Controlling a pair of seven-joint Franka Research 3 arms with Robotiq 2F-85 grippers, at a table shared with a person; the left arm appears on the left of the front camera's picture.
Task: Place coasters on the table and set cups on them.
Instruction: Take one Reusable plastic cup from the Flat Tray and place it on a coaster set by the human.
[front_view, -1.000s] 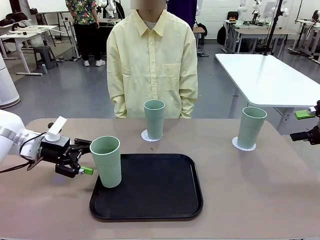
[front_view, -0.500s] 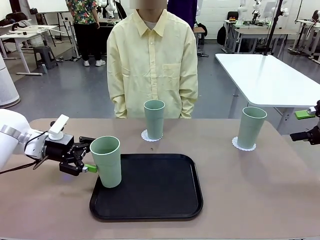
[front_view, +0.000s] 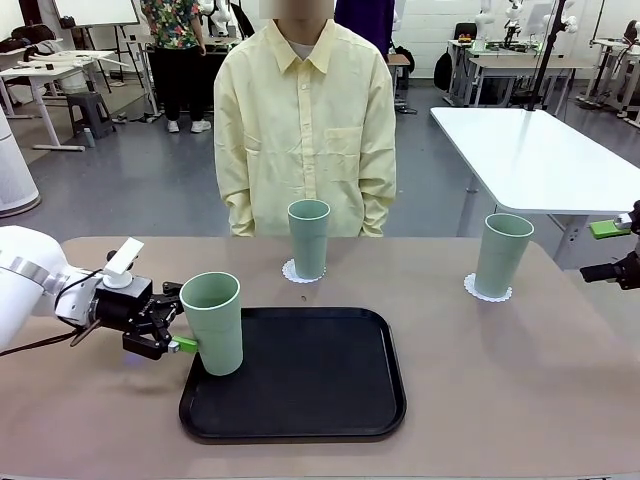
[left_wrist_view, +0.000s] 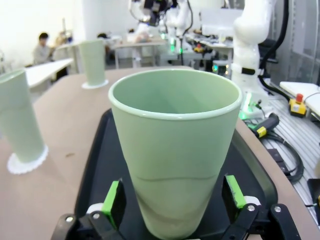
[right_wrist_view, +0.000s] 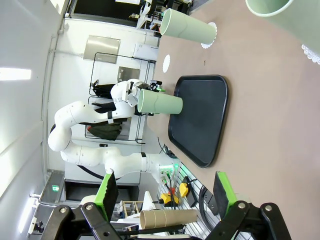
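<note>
Front view: a wide tan desk (front_view: 500, 400) w/ a black tray (front_view: 300, 385) near its front-centre. The robot's left gripper (front_view: 183, 320) comes in low from the left; its jaws are apart, one green pad either side of the lower part of a mint-green cup (front_view: 212, 322) standing upright on the tray's left end. In the left wrist view the pads (left_wrist_view: 113, 200) sit just beside the cup's walls w/ a thin gap on each side, so not clamped. A 2nd cup (front_view: 308, 238) stands upright on a white lace-edged coaster (front_view: 290, 272) at the desk's far-centre, directly in front of a person in a pale yellow shirt (front_view: 305, 130) standing at the far side. A 3rd cup (front_view: 502, 254) stands upright on another coaster (front_view: 470, 290) toward the far right. The right gripper (front_view: 622, 250) is at the picture's right edge, above the desk's right end & well apart from the 3rd cup; in the right wrist view its jaws are wide apart and hold nothing, green pads (right_wrist_view: 221, 192) visible. A white table (front_view: 540, 155) stands behind, to the right.
</note>
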